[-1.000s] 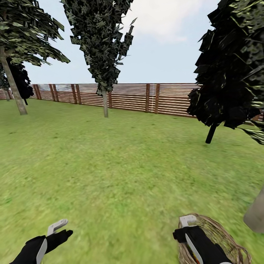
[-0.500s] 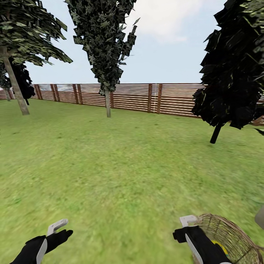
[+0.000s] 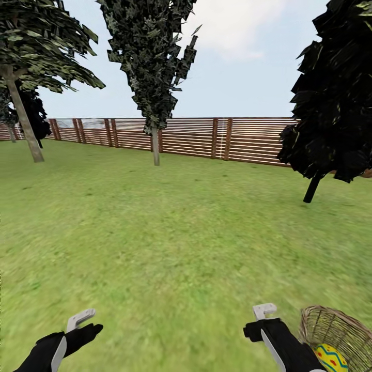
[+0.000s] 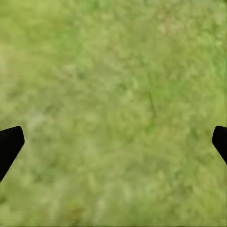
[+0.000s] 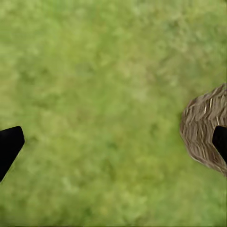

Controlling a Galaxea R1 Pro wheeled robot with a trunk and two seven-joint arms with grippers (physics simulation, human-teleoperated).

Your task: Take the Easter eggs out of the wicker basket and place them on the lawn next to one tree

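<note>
No writing or label can be read anywhere. At the lower left of the head view the left gripper (image 3: 77, 324) hangs over bare grass; in its wrist view its black fingertips (image 4: 10, 144) sit at opposite edges of the frame, spread wide with nothing between. At the lower right the right gripper (image 3: 266, 316) hangs just beside the wicker basket (image 3: 330, 323), equally spread in its wrist view, where one fingertip (image 5: 9, 144) stands over grass and the other overlaps the basket's woven side (image 5: 203, 125). The basket is cut off by the frame corner; inside, one Easter egg (image 3: 330, 358) shows yellow with a blue zigzag, and whether others lie with it is hidden. The lawn (image 3: 170, 222) stretches back to a pale-trunked tree (image 3: 155, 144), a near-black tree (image 3: 312, 188) at right, another pale trunk (image 3: 23, 124) at left, and the slatted fence (image 3: 248, 139).
</note>
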